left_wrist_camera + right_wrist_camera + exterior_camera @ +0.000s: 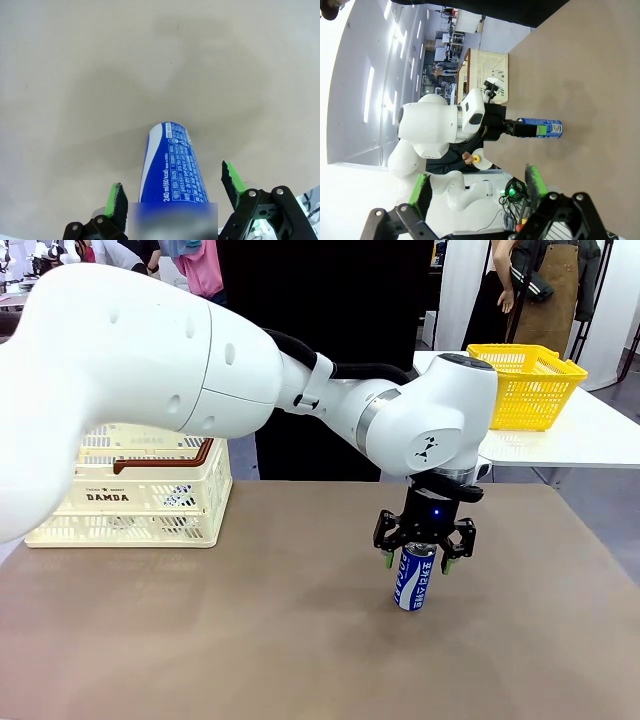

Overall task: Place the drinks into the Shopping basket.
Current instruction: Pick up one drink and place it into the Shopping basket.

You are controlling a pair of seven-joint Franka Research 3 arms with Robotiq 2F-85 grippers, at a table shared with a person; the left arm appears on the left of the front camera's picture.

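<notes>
A blue can with white print (413,583) stands upright on the brown tabletop, right of the middle. My left gripper (418,562) hangs straight above it, open, its green-padded fingers straddling the can's upper part with a gap on each side. The left wrist view looks down the can (172,165) between the two spread fingertips (229,172). The cream-white Shopping basket (130,502) marked DAMDA sits at the far left of the table, partly hidden by my left arm. My right gripper (477,177) is open and holds nothing, well away from the can (540,128).
A yellow mesh basket (530,380) stands on a white table at the back right. A person in dark clothes stands at the far side. Bare brown tabletop (250,640) lies between the can and the Shopping basket.
</notes>
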